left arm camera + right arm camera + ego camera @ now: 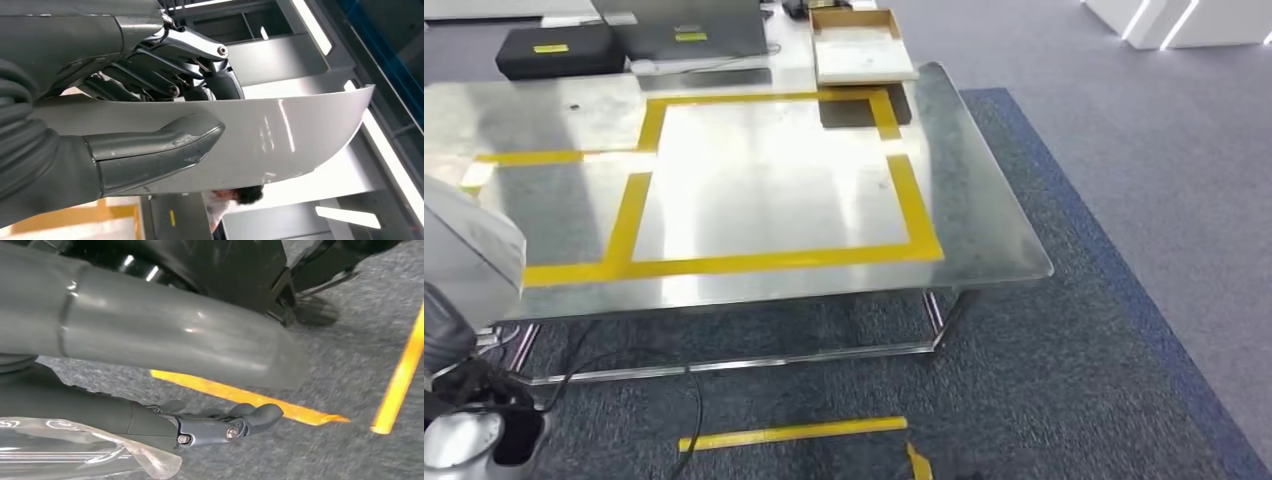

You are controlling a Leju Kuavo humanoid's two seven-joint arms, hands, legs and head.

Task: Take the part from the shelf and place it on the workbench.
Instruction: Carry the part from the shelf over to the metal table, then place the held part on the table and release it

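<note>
The part (280, 135) is a curved silver-white panel. My left hand (150, 125) grips it, thumb (160, 147) across one face and the darker fingers (165, 75) behind its edge. In the head view a pale corner of the part (469, 255) shows at the left edge, beside the near left corner of the workbench (764, 190), a shiny metal table marked with a yellow tape rectangle. My right hand (225, 425) hangs low over the carpet, its fingers apart and holding nothing.
At the workbench's far edge stand a black case (559, 50), a grey laptop (689, 30) and a shallow cardboard tray (859, 45). Cables (624, 370) run under the table. Yellow tape strips (794, 433) lie on the carpet. A person's head (235, 197) shows past the part.
</note>
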